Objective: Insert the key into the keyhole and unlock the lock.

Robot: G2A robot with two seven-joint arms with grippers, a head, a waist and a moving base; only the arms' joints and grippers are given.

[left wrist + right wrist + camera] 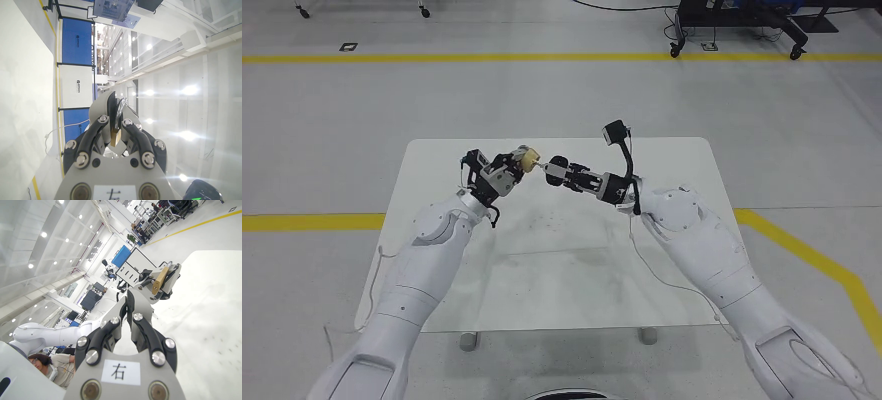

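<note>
Left end effector (121, 101): closed on the lock (115, 137), holding it clear above the worktop (572, 290). The pads clamp the shackle, and the brass body sticks out free of them. In the right wrist view, the keyhole (155, 288) end projects free and faces the other arm. This grip is judged deliberate, as it leaves the entry unobstructed and braces the body against push and twist.

Right end effector (129, 299): narrow, pads pressed together, just short of the lock and pointing roughly at the keyhole end. The key cannot be made out; it is judged to be pinched at the tips, though this is unconfirmed.

Status: insertion not yet made. The two end effectors are near but apart, and fine alignment to the keyhole is outstanding.
</note>
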